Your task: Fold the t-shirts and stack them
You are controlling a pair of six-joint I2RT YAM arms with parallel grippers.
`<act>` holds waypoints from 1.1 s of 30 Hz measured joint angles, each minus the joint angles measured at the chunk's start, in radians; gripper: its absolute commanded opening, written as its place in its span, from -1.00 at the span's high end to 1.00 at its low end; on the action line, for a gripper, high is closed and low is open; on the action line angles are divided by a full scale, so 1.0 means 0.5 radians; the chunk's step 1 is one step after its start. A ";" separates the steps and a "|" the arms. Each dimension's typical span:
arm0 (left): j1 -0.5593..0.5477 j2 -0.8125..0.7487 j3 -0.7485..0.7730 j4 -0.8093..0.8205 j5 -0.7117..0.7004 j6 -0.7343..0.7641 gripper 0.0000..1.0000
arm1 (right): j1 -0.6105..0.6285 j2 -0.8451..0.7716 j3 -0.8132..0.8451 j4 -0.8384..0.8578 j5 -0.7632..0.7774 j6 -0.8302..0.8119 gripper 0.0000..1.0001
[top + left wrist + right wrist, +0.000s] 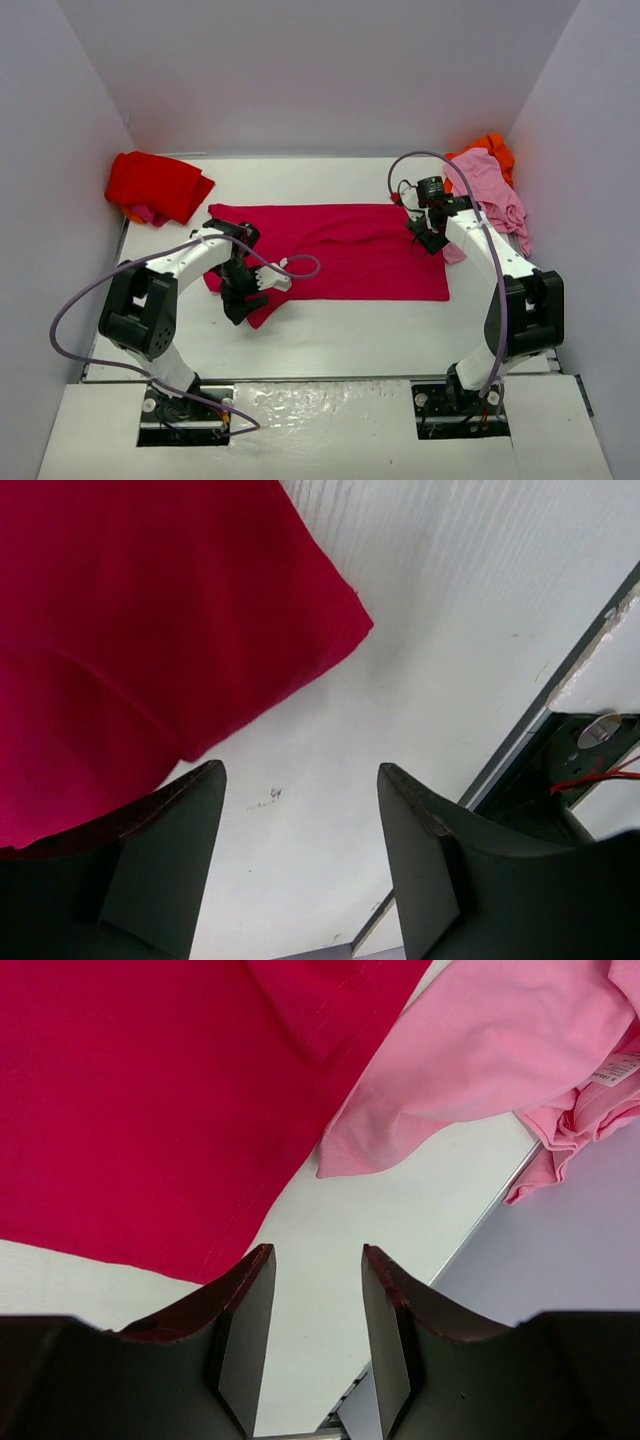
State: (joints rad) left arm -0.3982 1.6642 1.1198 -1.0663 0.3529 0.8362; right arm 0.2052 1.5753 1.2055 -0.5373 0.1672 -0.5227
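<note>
The crimson t-shirt [350,250] lies spread flat in the middle of the table [350,335]. The left jaws hang over its near left corner. We see them standing wide apart, with only bare table between them and the cloth edge at one finger. The right jaws are at the shirt's right edge, with a narrower gap, holding nothing. A pink t-shirt [490,190] lies crumpled just beside them, with an orange t-shirt [490,148] behind it. A red t-shirt [155,185] sits in the far left corner.
</note>
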 measured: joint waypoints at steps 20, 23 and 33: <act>-0.095 0.277 0.116 0.286 0.034 -0.187 -0.01 | 0.001 0.000 -0.070 0.016 0.001 -0.001 0.23; -0.126 0.294 0.155 0.285 0.031 -0.214 0.00 | 0.001 0.000 -0.099 0.017 0.002 -0.001 0.23; -0.198 0.193 0.279 0.246 -0.005 -0.243 0.15 | 0.001 0.000 -0.123 0.030 0.015 -0.001 0.22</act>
State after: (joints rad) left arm -0.4973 1.7606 1.2593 -0.9434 0.3502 0.7148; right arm 0.2058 1.5753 1.1439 -0.5223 0.1747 -0.5233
